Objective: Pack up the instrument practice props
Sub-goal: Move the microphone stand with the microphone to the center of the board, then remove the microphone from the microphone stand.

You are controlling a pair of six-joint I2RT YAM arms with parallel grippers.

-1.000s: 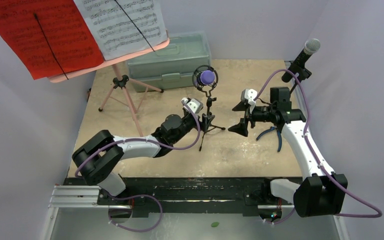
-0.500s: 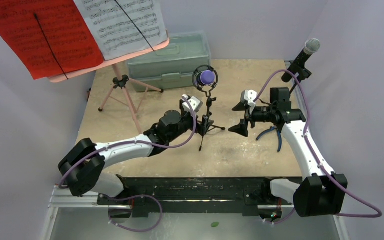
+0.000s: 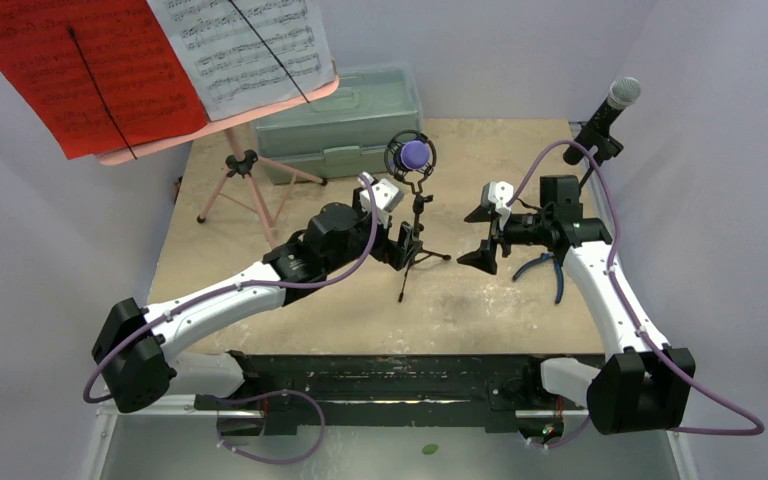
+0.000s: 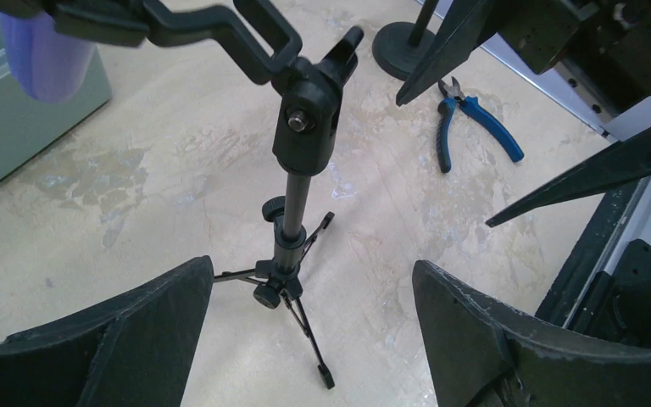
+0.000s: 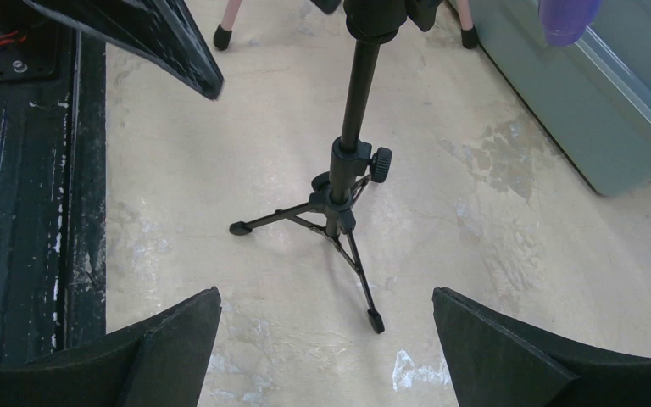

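Observation:
The purple microphone point(image 3: 415, 153) sits in a black mount on a small black tripod stand point(image 3: 416, 245) mid-table. My left gripper point(image 3: 401, 243) is open right beside the stand's pole. In the left wrist view the pole point(image 4: 292, 220) rises just ahead of the open left gripper point(image 4: 312, 267), nearer its left finger. My right gripper point(image 3: 482, 237) is open to the stand's right, facing it; the stand point(image 5: 347, 170) lies ahead of the right gripper point(image 5: 324, 292). The pink tripod point(image 3: 245, 175) holds red pages point(image 3: 80, 70) and white pages point(image 3: 245, 45). The black silver-headed microphone point(image 3: 610, 115) stands far right.
A grey-green plastic case point(image 3: 345, 125) stands shut at the back, behind the purple microphone. Blue-handled pliers point(image 3: 550, 270) lie on the table under the right arm. Walls close in the table on the left, back and right.
My left arm has risen a little beside the microphone stand, and its jaws have spread wider. The right arm has not moved.

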